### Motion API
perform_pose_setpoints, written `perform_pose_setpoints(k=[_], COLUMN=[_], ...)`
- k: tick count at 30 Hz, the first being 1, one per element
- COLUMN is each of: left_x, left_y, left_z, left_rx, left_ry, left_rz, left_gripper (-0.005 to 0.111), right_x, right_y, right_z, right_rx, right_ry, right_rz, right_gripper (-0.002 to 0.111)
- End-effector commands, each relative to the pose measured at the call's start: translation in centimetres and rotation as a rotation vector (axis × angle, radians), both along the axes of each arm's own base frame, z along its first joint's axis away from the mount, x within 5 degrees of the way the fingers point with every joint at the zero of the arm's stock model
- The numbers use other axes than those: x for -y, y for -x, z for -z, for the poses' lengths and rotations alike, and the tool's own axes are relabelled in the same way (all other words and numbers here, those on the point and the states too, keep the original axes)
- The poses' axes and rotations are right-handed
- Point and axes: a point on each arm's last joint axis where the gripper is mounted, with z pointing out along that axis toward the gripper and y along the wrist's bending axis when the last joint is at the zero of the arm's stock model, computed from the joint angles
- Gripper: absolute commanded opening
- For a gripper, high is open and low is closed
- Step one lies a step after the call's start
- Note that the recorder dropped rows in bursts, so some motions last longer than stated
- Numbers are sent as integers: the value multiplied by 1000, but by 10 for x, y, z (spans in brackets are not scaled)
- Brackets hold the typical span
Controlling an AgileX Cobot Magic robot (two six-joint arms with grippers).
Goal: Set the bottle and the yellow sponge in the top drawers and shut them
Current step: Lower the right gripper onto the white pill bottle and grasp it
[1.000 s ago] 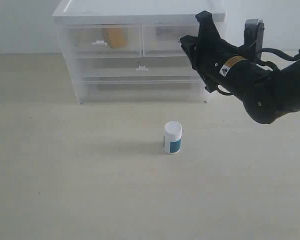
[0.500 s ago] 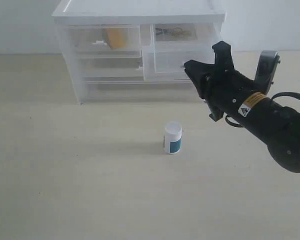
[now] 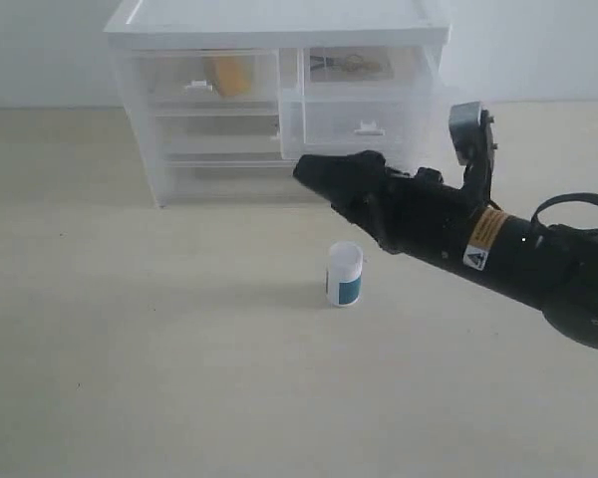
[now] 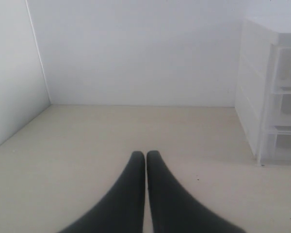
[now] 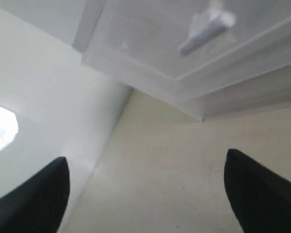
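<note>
The white bottle [image 3: 344, 274] with a teal label stands upright on the table, in front of the cabinet. My right gripper [image 3: 316, 172] hangs just above and behind it, open and empty; in its own view the right gripper [image 5: 145, 187] has its fingers [image 5: 262, 194] far apart. The right top drawer [image 3: 354, 124] is pulled out, its clip handle [image 5: 206, 26] free. The yellow sponge [image 3: 229, 75] lies inside the left top drawer [image 3: 204, 80], which is pushed in. My left gripper [image 4: 145, 155] is shut and empty, off to the cabinet's side.
The white cabinet [image 3: 276, 22] stands at the back with full-width drawers [image 3: 219, 149] below the top ones. A small dark wiry item [image 3: 344, 65] lies at the back of the open drawer. A white wall [image 4: 136, 48] rises behind the table.
The right gripper drew the right top drawer out by its handle, then let go, opened and swung down and left toward the bottle. The bottle and sponge have not moved.
</note>
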Motion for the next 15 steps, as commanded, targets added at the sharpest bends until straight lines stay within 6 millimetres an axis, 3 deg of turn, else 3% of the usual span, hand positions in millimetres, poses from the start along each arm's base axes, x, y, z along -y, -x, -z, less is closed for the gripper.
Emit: perform_pose_setpoints(k=[1, 11, 15], left_x=[0, 0, 0], left_y=[0, 0, 0], left_z=[1, 1, 1], left_rx=[1, 1, 1], left_ry=[1, 1, 1], left_rz=[2, 2, 2], left_gripper=[4, 4, 4], right_x=[3, 14, 12], right_y=[9, 5, 4], right_z=[7, 25, 35], right_rx=[120, 280, 266], right_ry=[175, 564, 712], right_rz=[-40, -17, -79], right_gripper=[80, 77, 77])
